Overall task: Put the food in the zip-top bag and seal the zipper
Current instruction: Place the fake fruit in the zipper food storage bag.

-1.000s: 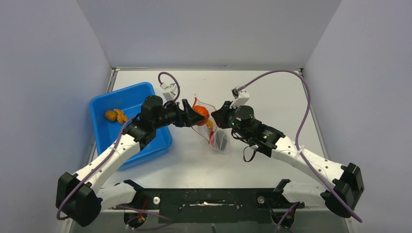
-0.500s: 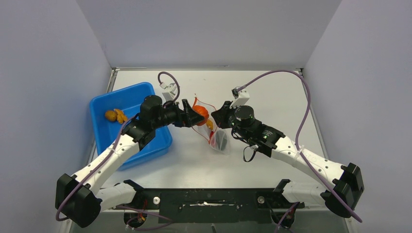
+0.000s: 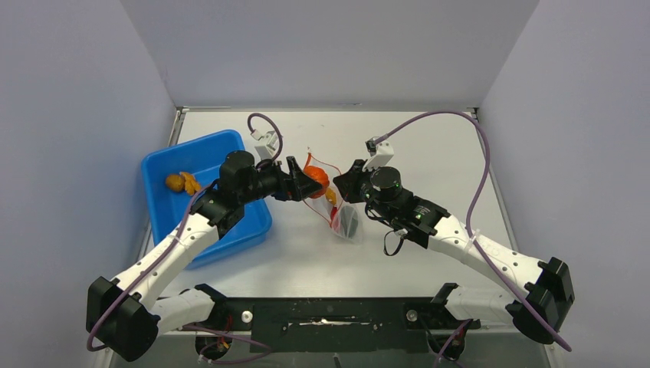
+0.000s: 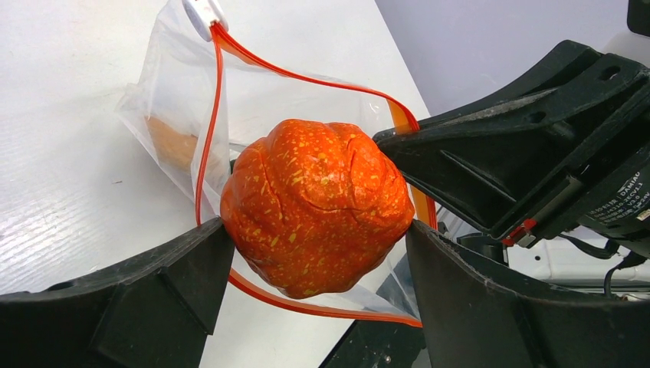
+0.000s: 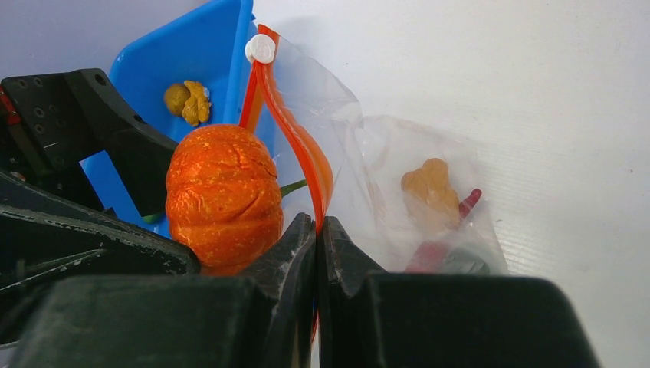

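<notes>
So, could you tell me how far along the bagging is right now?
Done: a yellow-brown lump and the chili lie inside the zip-top bag, whose mouth the right gripper pinches. In hand: the left gripper has the orange fruit at that mouth. Left: the lumps in the blue tray, and the open zipper.

Partly hidden behind right gripper (image 5: 316, 222): underside of orange fruit (image 5: 224, 192), lower zip-top bag (image 5: 368, 153); dark piece (image 5: 465, 262) indistinct.
</notes>
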